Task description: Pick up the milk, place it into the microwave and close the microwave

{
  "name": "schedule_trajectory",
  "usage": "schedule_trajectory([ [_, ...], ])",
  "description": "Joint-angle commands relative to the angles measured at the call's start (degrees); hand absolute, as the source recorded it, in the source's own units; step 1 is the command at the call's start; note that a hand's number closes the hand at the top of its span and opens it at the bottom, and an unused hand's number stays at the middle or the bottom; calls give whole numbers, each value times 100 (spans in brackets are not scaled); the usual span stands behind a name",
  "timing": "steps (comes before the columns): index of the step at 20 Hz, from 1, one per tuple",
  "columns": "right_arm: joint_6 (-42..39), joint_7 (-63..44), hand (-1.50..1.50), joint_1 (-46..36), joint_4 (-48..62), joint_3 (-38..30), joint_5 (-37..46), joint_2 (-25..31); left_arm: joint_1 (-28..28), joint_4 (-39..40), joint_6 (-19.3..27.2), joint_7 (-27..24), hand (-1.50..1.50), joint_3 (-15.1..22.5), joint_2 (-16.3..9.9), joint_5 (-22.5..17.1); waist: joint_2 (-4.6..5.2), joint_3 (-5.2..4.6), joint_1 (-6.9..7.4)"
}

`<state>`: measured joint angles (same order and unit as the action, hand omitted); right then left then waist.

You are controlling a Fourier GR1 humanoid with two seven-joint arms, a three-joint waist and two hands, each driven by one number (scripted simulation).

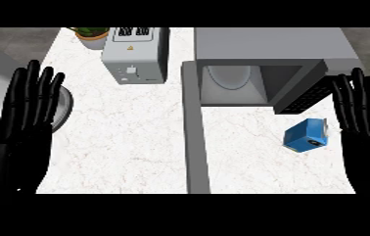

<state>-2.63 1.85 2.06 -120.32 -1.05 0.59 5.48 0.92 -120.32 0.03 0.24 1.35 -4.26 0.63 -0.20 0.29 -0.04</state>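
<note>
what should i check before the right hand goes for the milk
1. Microwave door open: ok, it swings out toward the lower edge of the view, and the plate inside shows.
2. Milk free on the counter: ok, the blue carton lies tilted in front of the microwave, nothing on it.
3. Right hand empty: ok, fingers straight, just right of the milk.
4. Left hand out of the way: ok, open at the view's left edge.
5. Toaster clear of the path: ok, left of the door.

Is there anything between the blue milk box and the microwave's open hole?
No. In the head view, only bare white counter lies between the milk and the microwave opening.
</note>
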Motion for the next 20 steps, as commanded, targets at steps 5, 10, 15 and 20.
schedule_trajectory([
  [5,717,-849,-150,-872,41,-322,255,-161,-238,-189,-181,62,-150,-403,-248,-106,16,-31,34],
  [10,186,-1468,-150,-659,-324,44,-873,-326,-522,-104,-150,491,-150,-595,62,-929,13,-31,29],
  [15,463,-1398,-150,-443,-385,669,-484,-542,-939,-344,-296,433,-150,-649,118,-1046,15,-30,19],
  [20,607,-975,-150,-246,-218,383,-122,-500,-1645,-768,-754,169,-150,-909,36,-1431,13,-31,32],
])
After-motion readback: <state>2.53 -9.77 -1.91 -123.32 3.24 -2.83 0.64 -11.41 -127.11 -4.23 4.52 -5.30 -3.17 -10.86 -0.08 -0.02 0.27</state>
